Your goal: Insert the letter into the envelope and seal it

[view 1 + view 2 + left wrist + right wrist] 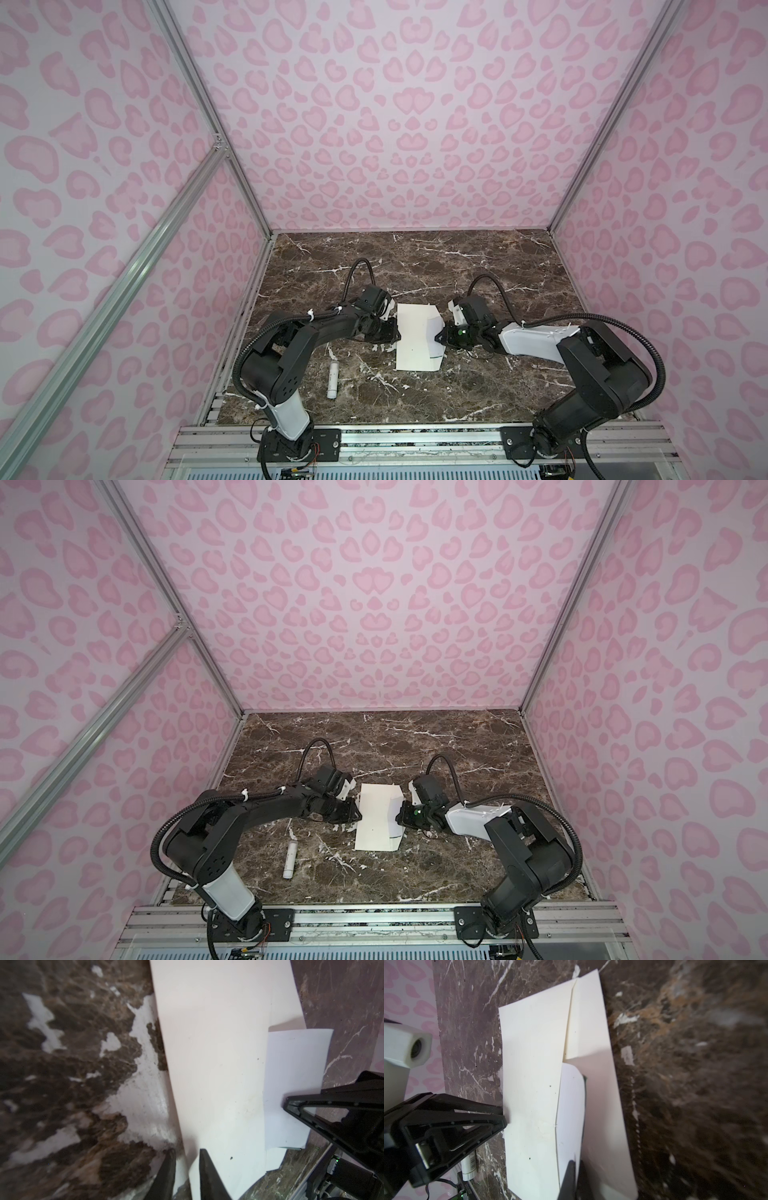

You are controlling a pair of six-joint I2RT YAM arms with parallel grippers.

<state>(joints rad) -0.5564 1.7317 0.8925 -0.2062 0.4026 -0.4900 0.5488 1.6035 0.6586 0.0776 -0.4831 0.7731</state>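
The envelope (pixel 413 340) lies flat on the marble surface (pixel 457 270), its flap folded open on the side nearest the right arm. The letter (pixel 571 1105) sits at that same side. Part of it is tucked under the envelope's front panel and the rest lies out over the flap, with a green edge showing.

Both pieces are thin, light paper. They will likely bend, crease and slide on the polished stone sooner than resist a push. The letter looks slightly stiffer than a loose sheet, yet it bows near its held end. It is probably best held at its outer short edge and fed in flat, so that it does not buckle against the mouth of the envelope. The envelope is best pinned or pinched at the long edge opposite the flap, where nothing blocks the opening.

The right claw (pixel 438 337) is closed on the letter's outer end, beside the flap. The left claw (pixel 187 1153) straddles the envelope's opposite long edge. Its jaws stand narrowly apart with the paper edge curling up between them, and no firm pinch shows.

Count: one envelope, one letter, two claws, and one small white stick (pixel 332 379) lying apart from the envelope, off its corner nearest the left arm's base.
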